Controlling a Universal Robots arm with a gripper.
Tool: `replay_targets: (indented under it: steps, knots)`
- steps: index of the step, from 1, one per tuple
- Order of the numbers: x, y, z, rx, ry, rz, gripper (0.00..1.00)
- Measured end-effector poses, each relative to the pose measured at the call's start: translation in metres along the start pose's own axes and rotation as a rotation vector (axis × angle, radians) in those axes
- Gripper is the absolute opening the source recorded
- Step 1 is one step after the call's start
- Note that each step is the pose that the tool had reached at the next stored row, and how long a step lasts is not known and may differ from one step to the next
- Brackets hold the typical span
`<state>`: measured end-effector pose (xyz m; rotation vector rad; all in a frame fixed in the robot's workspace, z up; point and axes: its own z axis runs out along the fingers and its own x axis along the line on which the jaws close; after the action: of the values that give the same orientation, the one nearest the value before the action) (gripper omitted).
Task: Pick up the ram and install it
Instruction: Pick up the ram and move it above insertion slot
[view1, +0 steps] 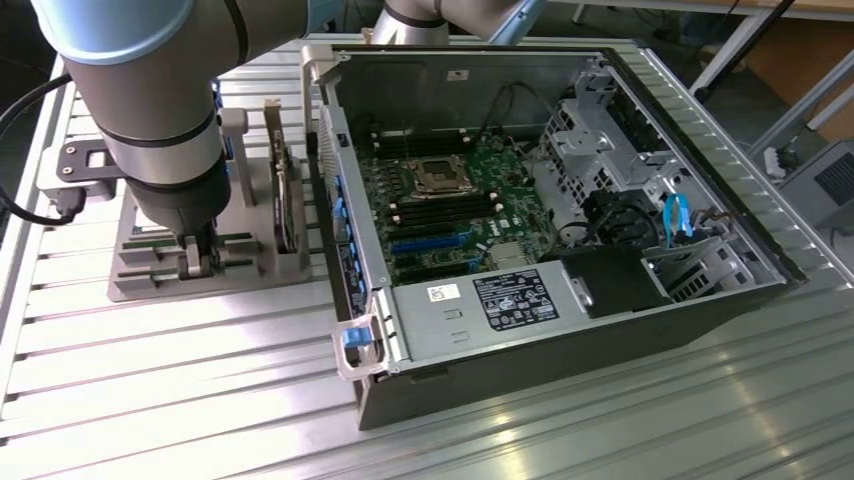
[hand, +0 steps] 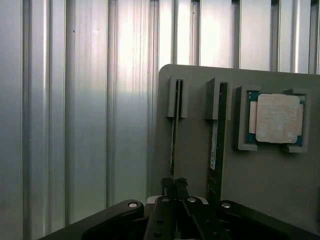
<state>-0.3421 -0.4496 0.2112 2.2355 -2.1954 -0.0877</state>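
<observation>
The ram (hand: 173, 135) stands on edge in a slot of the grey holder (hand: 195, 150), seen as a thin dark strip. My gripper (hand: 174, 184) has its two black fingertips pressed together on the middle of that stick. A second ram stick (hand: 215, 145), greenish with a white label, stands in the neighbouring slot. In the exterior view the gripper (view1: 198, 258) reaches straight down into the holder (view1: 147, 285) at that view's left, beside the open computer case (view1: 694, 290).
A square silver processor chip (hand: 276, 120) lies in a pocket of the holder. A dark expansion card (view1: 283, 200) stands on edge in the holder, on the side nearest the case. Inside the case lie the motherboard's memory slots (view1: 447, 215) and the processor socket (view1: 437, 177). The table is ribbed aluminium (view1: 160, 380).
</observation>
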Motion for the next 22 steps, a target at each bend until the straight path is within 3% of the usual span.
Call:
replay_targets:
  steps: [10,14,22]
  knots:
    - [-0.001,0.0002,-0.0177,0.0,-0.0045,0.0,0.11]
    - [-0.001,-0.0007,-0.0369,0.0001,-0.0094,0.0,0.11]
    - [-0.003,-0.0044,-0.0882,0.0001,-0.0126,-0.001,0.11]
